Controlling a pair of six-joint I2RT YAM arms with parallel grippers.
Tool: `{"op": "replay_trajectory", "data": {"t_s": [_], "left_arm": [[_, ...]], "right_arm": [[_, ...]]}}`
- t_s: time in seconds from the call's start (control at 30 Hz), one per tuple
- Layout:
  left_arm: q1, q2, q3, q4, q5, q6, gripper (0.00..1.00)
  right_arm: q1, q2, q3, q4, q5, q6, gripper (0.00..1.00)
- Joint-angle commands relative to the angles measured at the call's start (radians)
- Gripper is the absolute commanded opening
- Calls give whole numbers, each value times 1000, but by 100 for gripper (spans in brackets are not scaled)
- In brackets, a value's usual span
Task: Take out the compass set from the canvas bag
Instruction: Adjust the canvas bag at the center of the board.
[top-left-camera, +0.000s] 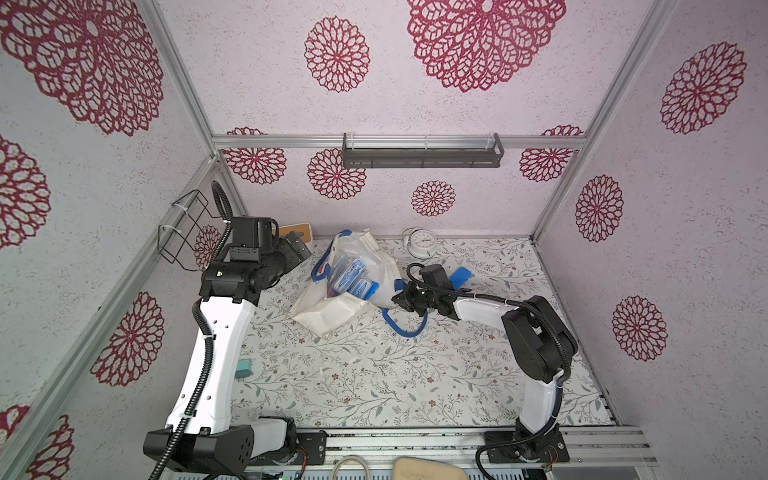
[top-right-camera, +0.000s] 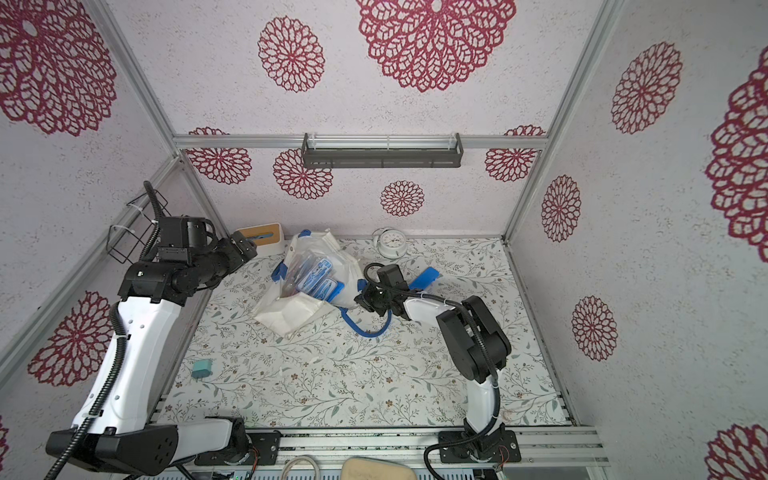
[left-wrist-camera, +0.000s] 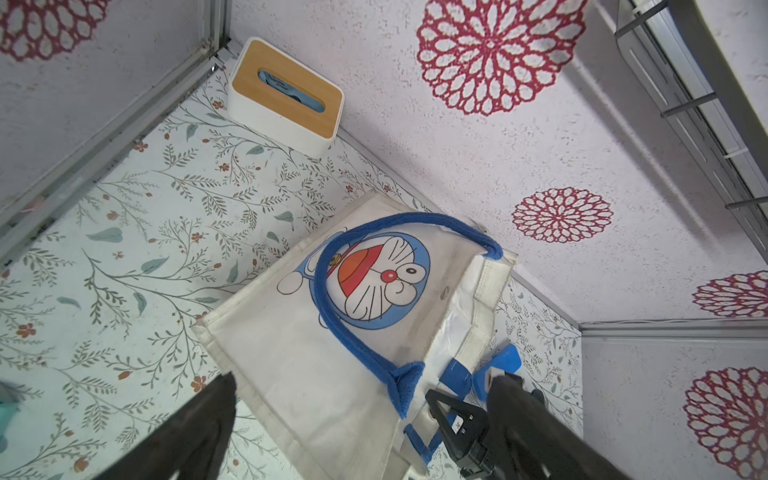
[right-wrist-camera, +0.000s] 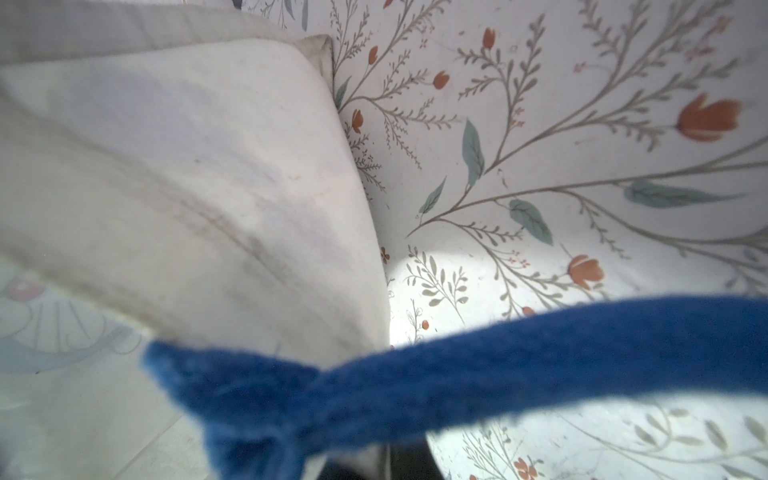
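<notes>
Lying open on the surface (top-left-camera: 374, 374), the canvas bag (top-left-camera: 328, 311) shows the compass set (top-left-camera: 352, 276) inside; right hand (top-left-camera: 400, 301) closed, pinching its rim; left hand (top-left-camera: 298, 248) open beside it.

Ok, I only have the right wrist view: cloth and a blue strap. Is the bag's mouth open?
Observer: Yes. In both top views the bag has its mouth open, facing up, with blue cases showing inside.
Operator: Where's the left gripper?
Observer: The left gripper is open, off the bag, near the tissue box.
Operator: And what's my right one on?
Observer: The right gripper is shut at the bag's rim by the strap, seemingly pinching the cloth.
</notes>
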Motion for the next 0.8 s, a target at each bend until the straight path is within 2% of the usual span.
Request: {"op": "replay_trajectory", "data": {"t_s": [0.0, 0.1, 0.27, 0.43, 0.57, 0.67, 0.77], "left_arm": [[-13, 78, 55, -63, 143, 24, 97], [-65, 154, 112, -212, 119, 73, 99], [-166, 231, 148, -280, -14, 112, 98], [-183, 326, 209, -310, -125, 151, 98], [-185, 422, 306, -328, -121, 169, 100], [-192, 479, 341, -349, -104, 184, 88], [-196, 504, 349, -346, -81, 195, 59]], "right_arm": [[16, -36, 33, -6, -12, -28, 2], [17, -38, 34, -11, -11, -30, 2], [20, -42, 35, -21, -9, -36, 2], [25, -43, 33, -20, -11, -38, 2], [26, -39, 36, -24, -13, -43, 2], [28, -44, 40, -35, -13, -55, 2], [28, -60, 45, -66, -11, -92, 2]]}}
